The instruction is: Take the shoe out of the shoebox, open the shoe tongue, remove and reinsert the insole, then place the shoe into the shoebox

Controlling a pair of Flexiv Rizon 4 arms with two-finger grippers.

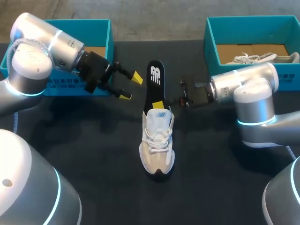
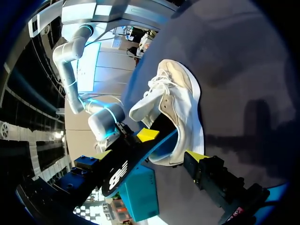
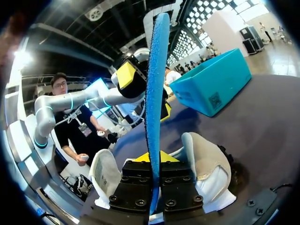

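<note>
On the black table (image 1: pixel 93 154), between left shoebox (image 1: pixel 107 37) and right shoebox (image 1: pixel 211 42), the white shoe (image 1: pixel 158 140) stands — its insole (image 1: pixel 154 77) half out of the heel, pinched by the right gripper (image 1: pixel 161 103); left gripper (image 1: pixel 130 86) gapes wide, empty.

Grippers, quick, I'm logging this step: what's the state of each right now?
Left gripper: open, holding nothing.
Right gripper: closed on the insole.

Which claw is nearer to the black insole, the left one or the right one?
Right. The right claw is shut on the insole at the heel opening of the shoe; the left claw hangs open beside the insole, not touching it.
</note>
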